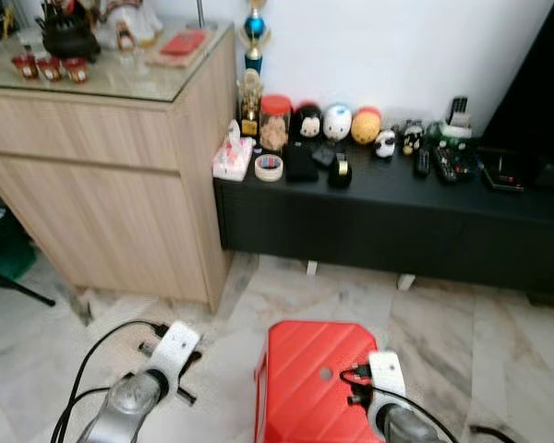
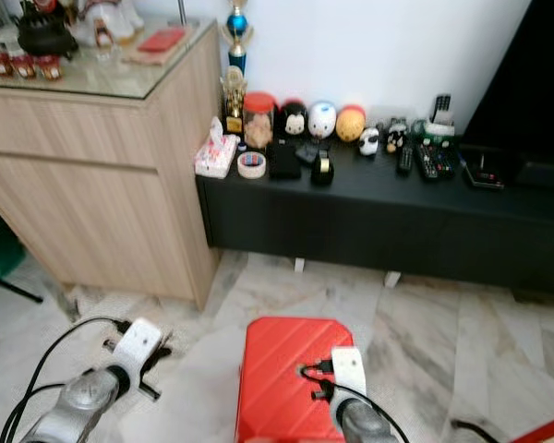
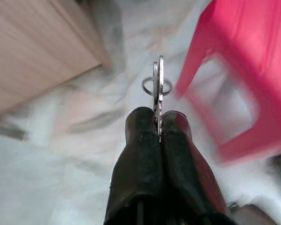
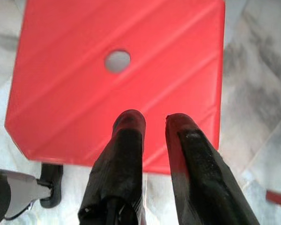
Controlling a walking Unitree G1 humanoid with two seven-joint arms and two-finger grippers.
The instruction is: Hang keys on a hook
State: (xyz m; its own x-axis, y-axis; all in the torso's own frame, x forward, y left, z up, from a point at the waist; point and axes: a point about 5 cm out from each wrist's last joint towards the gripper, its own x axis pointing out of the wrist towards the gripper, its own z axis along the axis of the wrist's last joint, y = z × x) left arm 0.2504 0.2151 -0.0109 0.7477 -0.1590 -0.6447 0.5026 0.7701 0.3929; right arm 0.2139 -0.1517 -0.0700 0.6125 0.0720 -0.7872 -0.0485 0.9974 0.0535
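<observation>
My left fingers (image 3: 145, 136) are clenched tight on the keys (image 3: 158, 89): a flat silver key sticks out edge-on from between the tips, with its ring threaded through it just past them. Through the left wrist camera I see that the keys hang over the pale marble floor (image 3: 61, 154), with the wooden cabinet (image 3: 33, 47) to one side and the red stool (image 3: 243, 70) to the other. From the head camera I can see the left arm low in front of me, its gripper (image 1: 186, 369) over the floor between the cabinet (image 1: 102, 185) and the stool (image 1: 305, 378).

My right fingers (image 4: 129, 126) are released, with a clear gap between the two tips and nothing in it. The right gripper (image 4: 151, 123) hovers above the stool's top, near its edge, and the round hole in the seat shows beyond the tips.

Ahead of me a low black bench (image 1: 397, 212) stands against the white wall (image 1: 397, 46), just beside the cabinet. On it I see a red-lidded jar (image 1: 275, 122), a roll of tape (image 1: 269, 167), several small round figures (image 1: 337, 121) and some remote controls (image 1: 423, 159).
</observation>
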